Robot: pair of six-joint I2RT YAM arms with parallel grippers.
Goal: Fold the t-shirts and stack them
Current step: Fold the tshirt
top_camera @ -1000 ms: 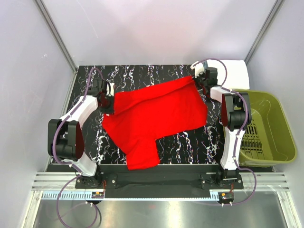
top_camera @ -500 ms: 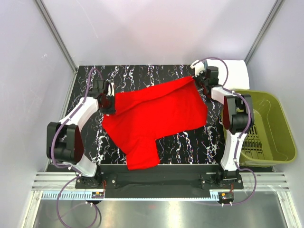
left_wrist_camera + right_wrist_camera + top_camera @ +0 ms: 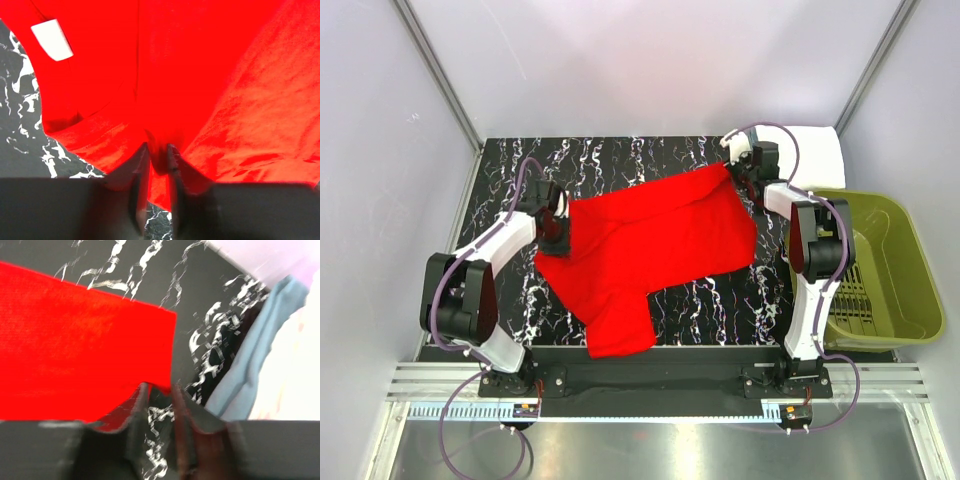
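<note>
Pale walls close in a black, white-veined tabletop [image 3: 620, 160], and the red t-shirt [image 3: 650, 240] lies spread across its middle, turned at a slant, with one part reaching toward the near edge between my two bases.

My left end effector [image 3: 560, 238] is down at the shirt's left edge. From the left wrist, its fingers [image 3: 141, 165] stand a little apart with a ridge of red cloth in the narrow gap between them; I cannot tell whether they press on it or merely flank it. A small white label [image 3: 51, 39] shows on the cloth farther off, near the curved edge where the tabletop begins.

My right end effector [image 3: 745, 180] sits at the shirt's far right corner. Its fingers [image 3: 182, 405] are slightly parted, and bare tabletop shows through the gap; the corner of the red cloth ends right at the tip of one finger, with nothing clamped that I can see.

Just beyond that end effector, in the far right corner, lies a folded white t-shirt [image 3: 815, 155], and the right wrist view shows a pale blue t-shirt [image 3: 260, 340] folded against it. An olive-green basket [image 3: 910, 240] stands beside the tabletop's right edge.
</note>
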